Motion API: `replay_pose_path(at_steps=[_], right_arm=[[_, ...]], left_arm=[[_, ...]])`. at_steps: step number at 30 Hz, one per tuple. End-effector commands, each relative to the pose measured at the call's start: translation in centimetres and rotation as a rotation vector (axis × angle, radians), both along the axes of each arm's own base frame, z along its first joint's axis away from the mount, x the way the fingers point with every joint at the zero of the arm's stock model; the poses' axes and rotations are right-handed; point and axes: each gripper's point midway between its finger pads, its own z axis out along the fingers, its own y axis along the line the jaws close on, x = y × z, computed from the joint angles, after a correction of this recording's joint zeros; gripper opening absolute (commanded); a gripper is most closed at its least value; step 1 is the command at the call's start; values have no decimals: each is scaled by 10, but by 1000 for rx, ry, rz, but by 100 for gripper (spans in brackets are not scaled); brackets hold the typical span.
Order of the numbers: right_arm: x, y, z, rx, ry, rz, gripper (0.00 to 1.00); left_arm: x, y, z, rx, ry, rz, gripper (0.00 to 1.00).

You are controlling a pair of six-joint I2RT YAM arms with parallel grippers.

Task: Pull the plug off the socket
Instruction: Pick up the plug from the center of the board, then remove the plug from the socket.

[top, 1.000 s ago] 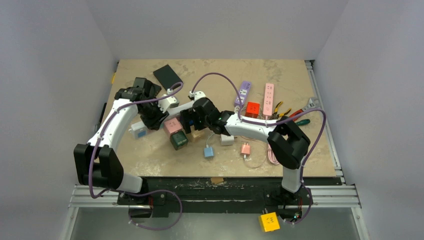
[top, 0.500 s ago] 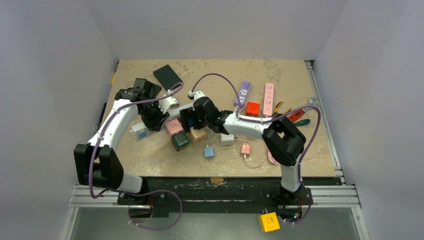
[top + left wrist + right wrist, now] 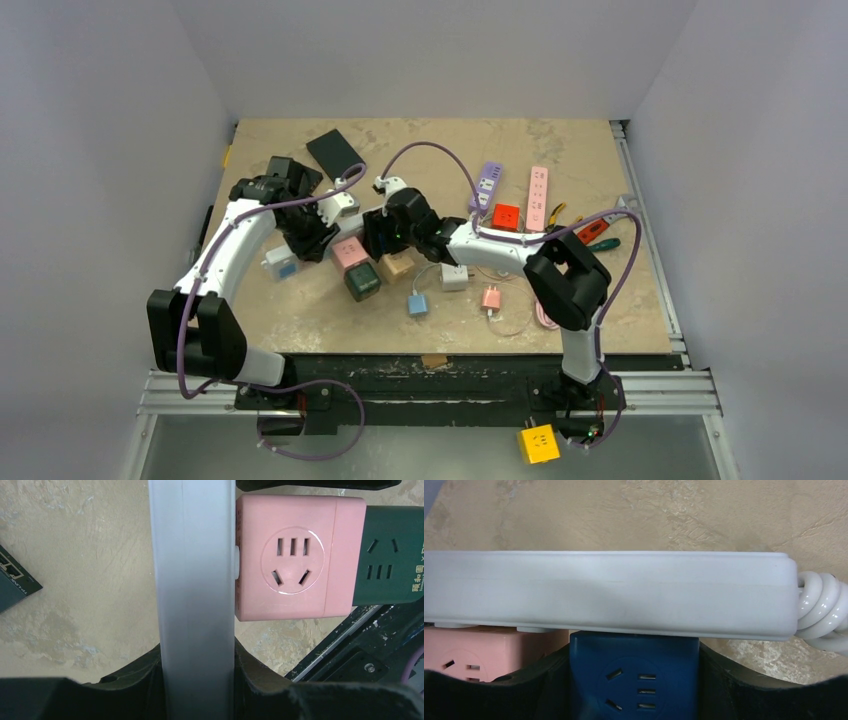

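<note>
The blue plug (image 3: 634, 680) sat in the side of the white power strip (image 3: 609, 595), above the tabletop (image 3: 624, 515) left of centre, between the two arms. It lay between the right fingers (image 3: 734, 690), which flanked its two side faces. Whether they already pinched it I could not tell. The strip's long axis ran straight across those fingers, and the plug stuck out from it toward the right wrist. The pull would therefore likely go back along the fingers, square to the strip. A pink cube (image 3: 479, 655) sat in the next outlet, just beside the plug. The left fingers (image 3: 125, 690) were clamped across the strip further along, bracing it.
</note>
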Motion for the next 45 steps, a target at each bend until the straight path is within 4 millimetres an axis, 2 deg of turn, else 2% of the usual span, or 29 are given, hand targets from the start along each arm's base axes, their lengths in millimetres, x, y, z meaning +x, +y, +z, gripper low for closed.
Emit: replay_pose_path(at_steps=[1,4,5,14,23,31,34,40,45], right_arm=[[12,2,16,67,-34,-14,32],[8,-8,13,50,-38,-25,2],[7,-10,13,44,-37,-25,0],[-5,-38,16,12,-56,-63,0],[-24,-64,-1,-39,-2,-112,0],[-37,-65,-8,-95,81,-123,0],[-37,-64,-3,-104,90,-130,0],[-34,-64,2,-107,80,-137,0],[-13,-66,-2,-154,43,-150,0]], left_arm=[[7,-22,27,-118,-96,-38,0],[13,-19,24,-100,-103,-18,0],[15,-17,23,-92,-105,-8,0],[46,11,13,51,-164,147,0],[74,48,4,237,-223,319,0],[80,68,5,378,-292,323,0],[80,69,6,386,-304,319,0],[74,58,2,325,-269,308,0],[60,36,7,196,-217,258,0]])
